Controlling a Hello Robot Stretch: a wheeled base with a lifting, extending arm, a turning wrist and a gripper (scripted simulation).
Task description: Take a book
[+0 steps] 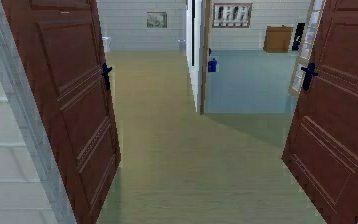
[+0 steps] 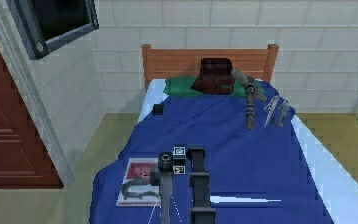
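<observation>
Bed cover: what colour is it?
The bed cover is plain deep blue, best seen in the arm side view.

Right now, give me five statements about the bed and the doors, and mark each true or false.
1. The bed has a blue cover. True.
2. The headboard is white metal. False: it is brown wood.
3. A book lies on the bed, toward the arm side view's lower left. True.
4. Both doors in the forward view are shut. False: the left door and the right door stand open, with floor running on between them.
5. The dark red thing lies at the bed's near end. False: it lies at the far end, against the headboard.
</observation>
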